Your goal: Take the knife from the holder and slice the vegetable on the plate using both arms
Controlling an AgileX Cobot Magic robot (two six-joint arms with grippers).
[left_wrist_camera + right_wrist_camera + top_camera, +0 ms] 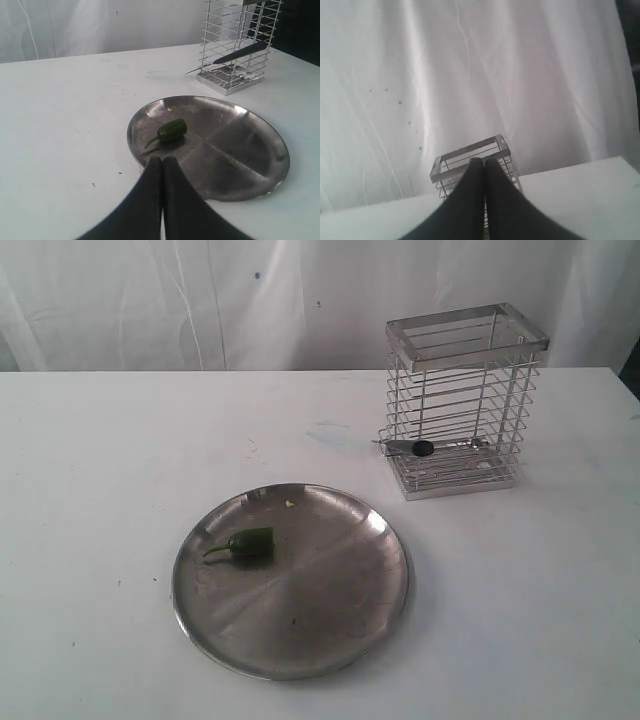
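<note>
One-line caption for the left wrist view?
Shut left gripper facing plate with green chilli; knife tilted in wire holder, tip poking out.

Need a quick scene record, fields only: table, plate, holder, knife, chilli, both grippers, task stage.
table: white
plate: steel, flat on the table, front centre
holder: upright wire cage, behind and right of the plate in the exterior view, apart from it
knife: inside the holder, leaning, tip poking out through the bars
chilli: whole, on the plate, left of centre, stem pointing left
left gripper: shut, empty, pointed toward the chilli
right gripper: shut, empty, pointed toward the holder
task stage: knife not yet taken, nothing cut
</note>
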